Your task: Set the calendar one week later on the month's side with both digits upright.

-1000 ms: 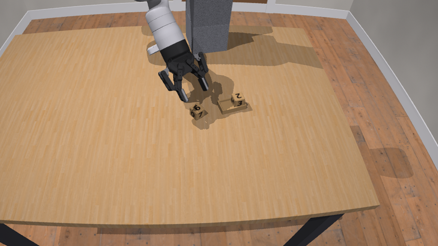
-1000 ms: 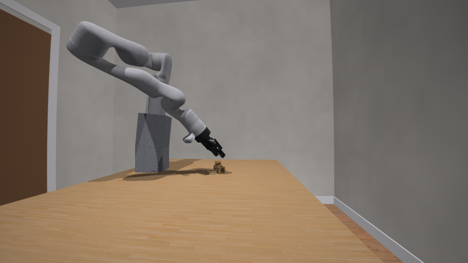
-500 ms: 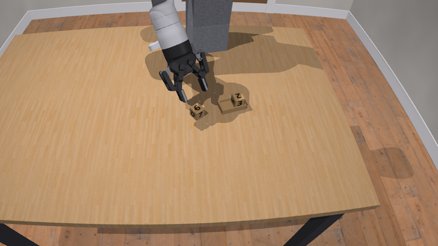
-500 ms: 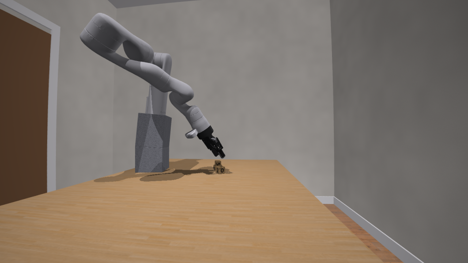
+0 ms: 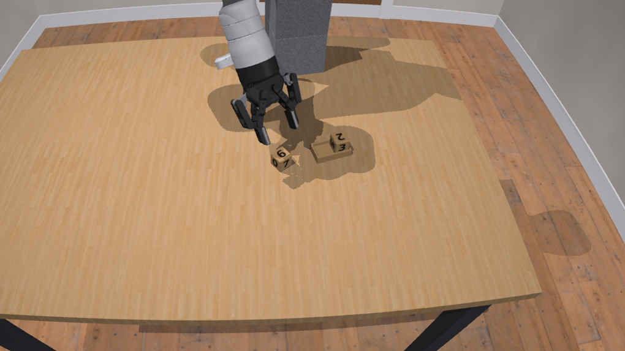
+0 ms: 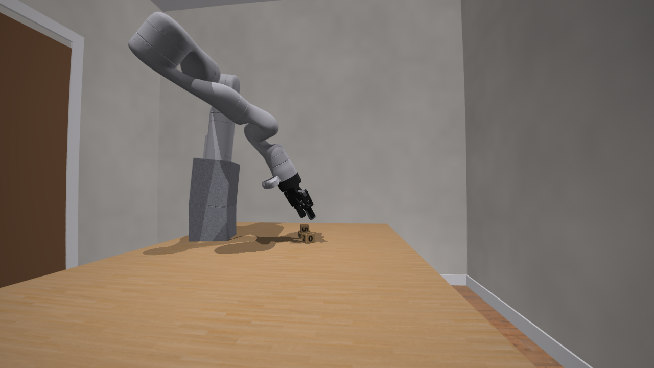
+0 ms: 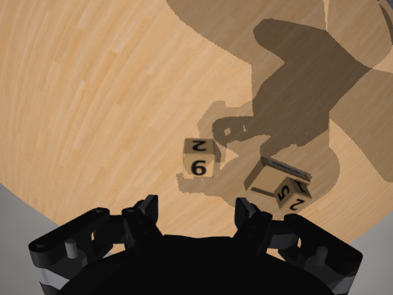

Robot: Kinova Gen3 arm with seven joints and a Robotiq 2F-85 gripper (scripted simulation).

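A loose wooden number cube (image 5: 281,158) (image 6: 310,237) (image 7: 200,165) stands on the table, with a 6 on top in the top view. A small wooden tray (image 5: 321,152) (image 7: 264,179) lies flat just to its right. It holds the second cube (image 5: 340,142) (image 6: 304,228) (image 7: 291,192) at its right end, with a 2 on top and a 3 on the side; the left half of the tray is empty. My gripper (image 5: 278,132) (image 6: 308,214) (image 7: 196,208) is open and empty. It hangs tilted a little above and behind the loose cube, touching nothing.
The arm's grey pedestal (image 5: 298,11) (image 6: 212,201) stands on the table behind the cubes. A brown door shows in the wall beyond the pedestal. The table's edges are far from the cubes.
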